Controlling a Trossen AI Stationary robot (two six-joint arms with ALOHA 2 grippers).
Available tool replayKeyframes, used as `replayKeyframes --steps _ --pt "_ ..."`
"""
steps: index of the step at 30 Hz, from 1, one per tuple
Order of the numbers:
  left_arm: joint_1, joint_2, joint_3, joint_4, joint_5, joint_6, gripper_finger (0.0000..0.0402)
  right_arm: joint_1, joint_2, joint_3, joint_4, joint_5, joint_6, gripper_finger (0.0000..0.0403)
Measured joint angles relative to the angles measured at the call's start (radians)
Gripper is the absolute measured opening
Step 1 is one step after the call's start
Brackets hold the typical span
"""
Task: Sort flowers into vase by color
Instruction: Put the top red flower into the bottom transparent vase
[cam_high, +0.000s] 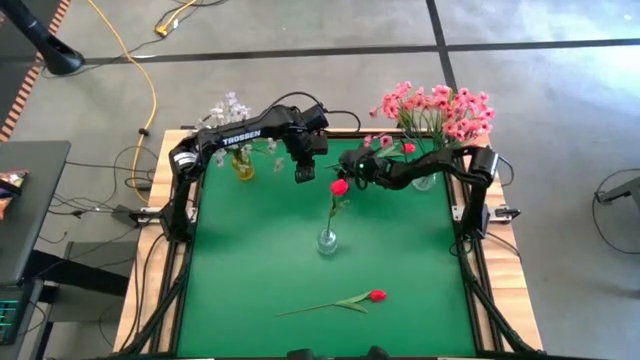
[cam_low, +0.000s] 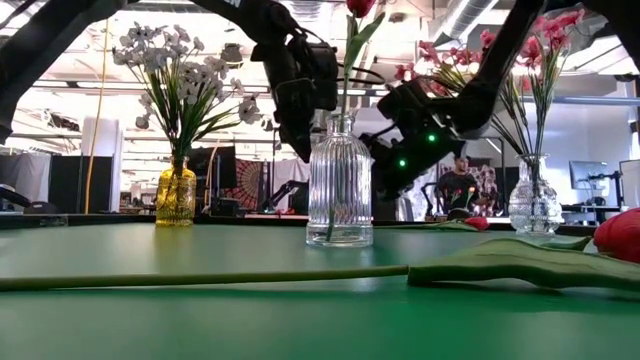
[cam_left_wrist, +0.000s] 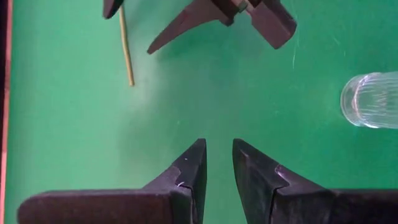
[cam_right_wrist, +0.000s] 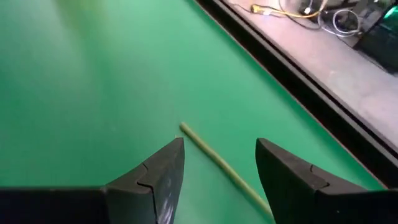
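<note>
I read this as the pickup step: my right gripper (cam_right_wrist: 214, 163) hangs with fingers spread wide and empty, straddling a green stem (cam_right_wrist: 217, 165) on the green table (cam_high: 260, 260) near the back. My left gripper (cam_left_wrist: 217, 165) waits nearby, fingers nearly together, holding nothing. One red bud (cam_high: 339, 187) stands in the clear ribbed vase (cam_high: 327, 241); another red flower (cam_high: 376, 295) lies near the front. Next I need to lower and close on the stem.

Three vases (cam_high: 327, 242), three red buds (cam_high: 377, 295), two flower bunches (cam_high: 440, 108).
</note>
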Motion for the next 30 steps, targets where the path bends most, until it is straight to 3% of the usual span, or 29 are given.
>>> replayKeyframes --steps 9,17,23,30 --pt "-0.002 0.0 0.0 0.001 0.0 -0.02 0.0065 -0.062 0.045 0.063 -0.056 -0.156 0.006 0.0223" --pt "-0.007 0.0 0.0 -0.001 -0.001 -0.04 0.0066 -0.054 0.064 0.159 -0.214 -0.153 -0.049 0.0218" --pt "-0.016 0.0 0.0 -0.006 -0.009 -0.042 0.0066 -0.058 0.065 0.212 -0.403 -0.153 -0.103 0.0167" --pt "-0.028 0.0 0.0 -0.007 -0.025 -0.048 0.0066 -0.059 0.075 0.229 -0.437 -0.148 -0.13 0.0076"
